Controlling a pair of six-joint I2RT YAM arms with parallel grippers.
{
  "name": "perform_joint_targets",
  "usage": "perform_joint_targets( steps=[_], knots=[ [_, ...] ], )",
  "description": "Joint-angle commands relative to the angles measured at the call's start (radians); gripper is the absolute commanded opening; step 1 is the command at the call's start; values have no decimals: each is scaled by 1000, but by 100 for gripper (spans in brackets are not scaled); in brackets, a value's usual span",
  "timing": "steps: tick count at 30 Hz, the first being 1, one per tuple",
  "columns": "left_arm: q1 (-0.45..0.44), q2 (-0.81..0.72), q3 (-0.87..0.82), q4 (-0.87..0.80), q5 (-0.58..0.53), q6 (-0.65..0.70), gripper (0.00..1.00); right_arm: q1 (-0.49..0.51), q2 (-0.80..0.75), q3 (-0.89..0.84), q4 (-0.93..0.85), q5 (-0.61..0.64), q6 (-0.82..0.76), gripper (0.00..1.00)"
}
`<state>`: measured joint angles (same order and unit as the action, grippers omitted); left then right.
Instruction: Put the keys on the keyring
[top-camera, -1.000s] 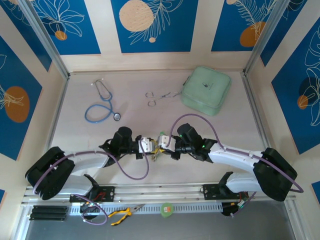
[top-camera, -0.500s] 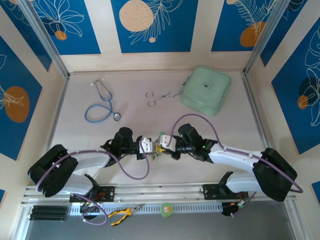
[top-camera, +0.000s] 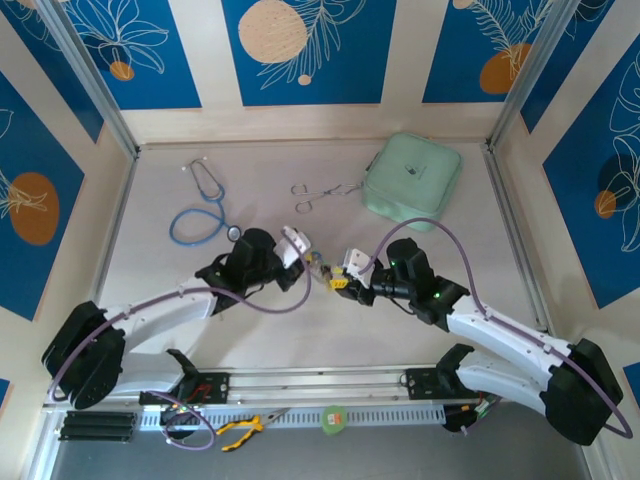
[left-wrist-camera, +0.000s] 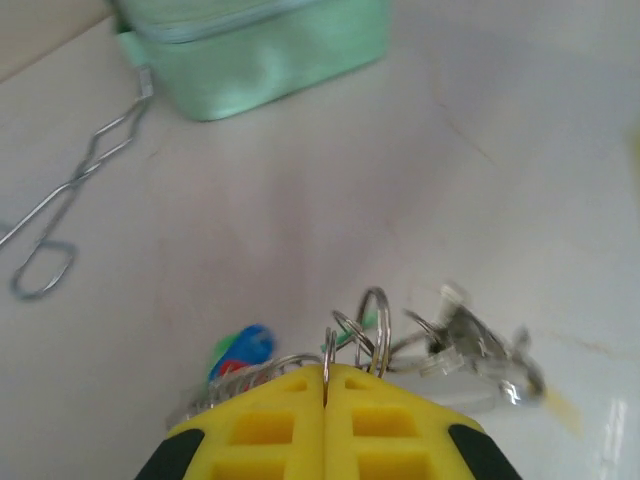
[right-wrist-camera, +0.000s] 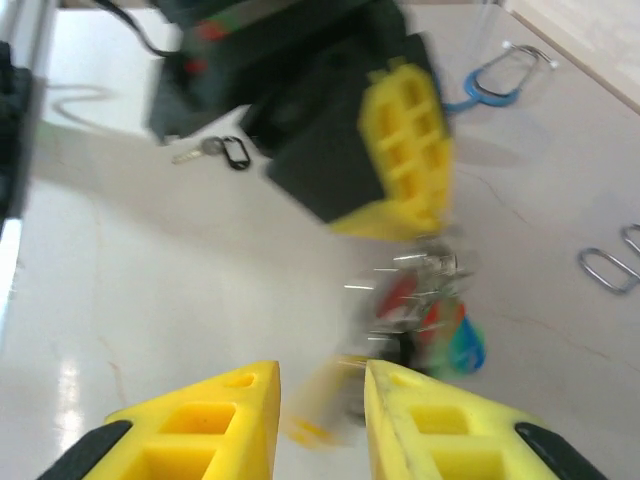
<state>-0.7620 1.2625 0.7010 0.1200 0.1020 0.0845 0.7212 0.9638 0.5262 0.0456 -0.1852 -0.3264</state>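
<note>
Left gripper (left-wrist-camera: 325, 372): squeezed fully shut on the keys (left-wrist-camera: 240, 350), pinching their wire rings (left-wrist-camera: 372, 330) rather than the heads, I'd say so the bunch dangles free
Bunch: blue, green and red heads hang at 3 o'clock of those fingers
Keyring (left-wrist-camera: 450, 385): pale loop at 4 o'clock of the fingers, facing the other arm; whether it's threaded I cannot tell
Right gripper (right-wrist-camera: 322, 390): fingers partway apart, gripping nothing I can make out
Black-headed key (right-wrist-camera: 222, 152): alone on the table at 11 o'clock in the right wrist view, likely not yet added
Clutter: forceps (top-camera: 318, 193) at 12, pouch (top-camera: 412, 182) at 1, stethoscope (top-camera: 205, 210) at 10, well apart
</note>
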Motion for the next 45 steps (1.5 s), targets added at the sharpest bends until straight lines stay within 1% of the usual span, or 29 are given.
perform_joint_targets(
  steps=[1, 4, 7, 9, 12, 15, 18, 21, 24, 28, 32, 34, 37, 40, 45],
  knots=[
    [-20, 30, 95, -275, -185, -325, 0, 58, -6, 42, -66, -56, 34, 27],
    [-22, 67, 135, -328, -142, -471, 0, 106, 39, 39, 1, -16, 50, 26],
    [-21, 89, 142, -319, -61, -559, 0, 116, 90, 36, 46, 37, 77, 22],
    [-22, 95, 137, -301, 7, -577, 0, 107, 91, 40, 38, 59, 84, 21],
    [-22, 89, 112, -278, 83, -570, 0, 56, 30, 25, 17, -3, 76, 21],
    [-21, 78, 82, -268, 149, -549, 0, -21, -29, 31, -67, -80, 52, 21],
    [-22, 71, 67, -272, 225, -534, 0, -51, -45, 60, -167, -88, -5, 22],
    [-20, 59, 48, -268, 315, -476, 0, -56, -32, 90, -217, -106, -41, 23],
    [-22, 17, 13, -251, 343, -392, 0, -57, 3, 115, -248, -175, -93, 24],
    [-22, -68, -46, -208, 364, -215, 0, -57, 89, 153, -284, -249, -154, 25],
    [-22, -160, -122, -143, 373, 3, 0, -52, 177, 168, -238, -296, -170, 25],
    [-21, -186, -133, -149, 371, 97, 0, -47, 211, 173, -213, -316, -177, 25],
    [-22, -186, -113, -214, 389, 214, 0, -37, 248, 182, -190, -338, -187, 26],
    [-22, -173, -104, -244, 411, 265, 0, -26, 270, 178, -144, -340, -172, 26],
    [-22, -151, -115, -235, 447, 265, 0, 27, 302, 160, -84, -282, -177, 27]
  ],
)
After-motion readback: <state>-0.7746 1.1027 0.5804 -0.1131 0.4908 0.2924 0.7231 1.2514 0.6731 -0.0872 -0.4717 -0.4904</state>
